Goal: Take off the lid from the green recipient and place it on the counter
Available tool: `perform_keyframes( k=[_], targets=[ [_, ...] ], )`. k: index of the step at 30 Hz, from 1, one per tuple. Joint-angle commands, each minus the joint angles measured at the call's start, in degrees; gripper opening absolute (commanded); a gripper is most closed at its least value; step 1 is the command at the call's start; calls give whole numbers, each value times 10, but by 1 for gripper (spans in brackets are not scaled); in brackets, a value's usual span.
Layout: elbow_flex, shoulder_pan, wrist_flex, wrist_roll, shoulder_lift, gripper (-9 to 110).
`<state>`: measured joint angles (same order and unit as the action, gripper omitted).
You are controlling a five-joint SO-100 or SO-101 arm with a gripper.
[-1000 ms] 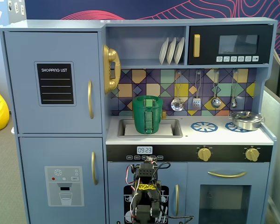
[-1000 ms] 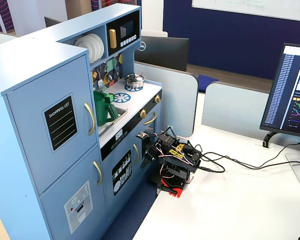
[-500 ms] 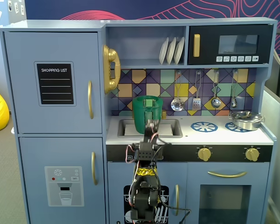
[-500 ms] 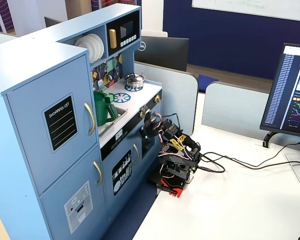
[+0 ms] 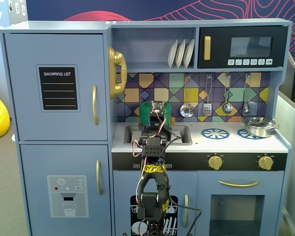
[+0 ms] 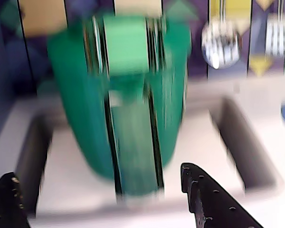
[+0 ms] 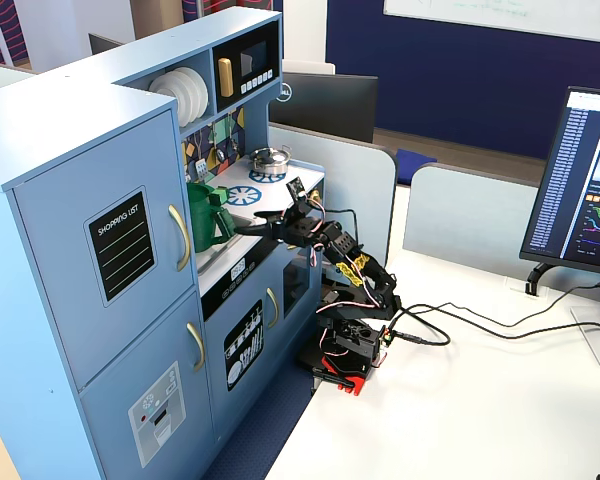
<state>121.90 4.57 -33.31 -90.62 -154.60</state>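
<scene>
Wrist view shows the green bucket (image 6: 133, 104) standing in the sunken sink (image 6: 256, 161) of the white counter (image 6: 270, 95), blurred by motion; its ribbed panel faces the camera. The gripper (image 6: 104, 199) hangs in front of it with its two dark fingers (image 6: 199, 194) spread wide apart, holding nothing. Whether the lid sits on top cannot be told. In a fixed view from the side, the gripper (image 7: 252, 224) reaches just beside the bucket (image 7: 206, 216) without touching it. A silver pot (image 5: 259, 126) rests on the far right burner.
</scene>
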Motion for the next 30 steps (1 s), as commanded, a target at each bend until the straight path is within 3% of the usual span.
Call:
perform_keyframes(
  k=[1, 30],
  targets=[
    [-69, 11, 49, -8, 39, 41],
    [-240, 6, 153, -51, 262, 43]
  ],
)
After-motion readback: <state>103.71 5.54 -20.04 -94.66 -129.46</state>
